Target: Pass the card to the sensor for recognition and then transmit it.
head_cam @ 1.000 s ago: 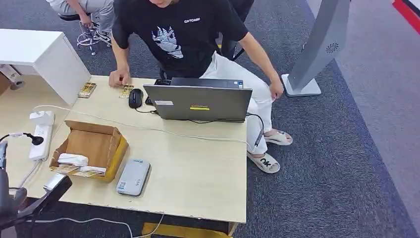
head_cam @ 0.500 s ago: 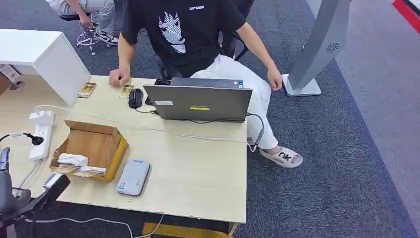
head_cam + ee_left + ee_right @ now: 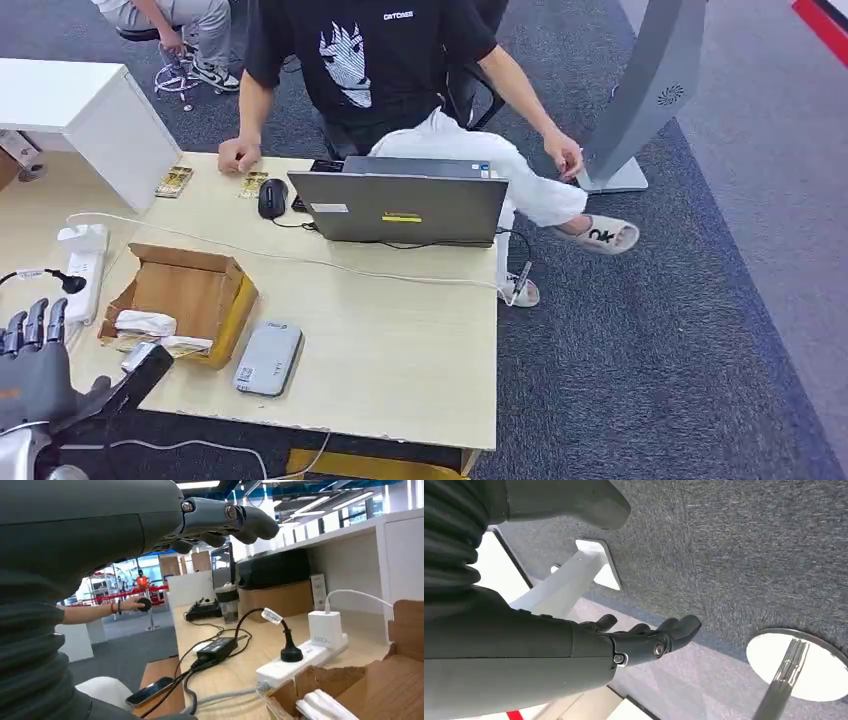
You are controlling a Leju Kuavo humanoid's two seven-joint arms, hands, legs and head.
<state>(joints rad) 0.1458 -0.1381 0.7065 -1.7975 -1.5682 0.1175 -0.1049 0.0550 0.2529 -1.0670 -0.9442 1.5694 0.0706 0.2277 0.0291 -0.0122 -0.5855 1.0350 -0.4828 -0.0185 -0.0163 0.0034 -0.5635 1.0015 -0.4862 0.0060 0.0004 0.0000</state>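
An open cardboard box [image 3: 190,292] on the wooden table [image 3: 400,350] holds a white packet [image 3: 145,322] and yellowish cards [image 3: 180,347]. The grey sensor [image 3: 268,358] lies flat just right of the box. My left hand [image 3: 45,365] is raised at the table's near left corner, fingers spread upward and thumb reaching toward the box, with nothing in it. The left wrist view has that left hand [image 3: 220,522] above the power strip [image 3: 300,662] and the box [image 3: 380,680]. My right hand [image 3: 644,637] hangs over the carpet, fingers loosely out and holding nothing.
A person [image 3: 380,70] sits behind a laptop [image 3: 400,207], one hand by a mouse [image 3: 272,197] and more cards [image 3: 175,181]. A white cable [image 3: 300,262] crosses the table. A power strip [image 3: 82,270] lies at the left edge. A grey kiosk [image 3: 650,90] stands on the carpet.
My left hand has come down into view and moved right toward the box, fingers now spread. The person has shifted on the chair and swung a leg outward.
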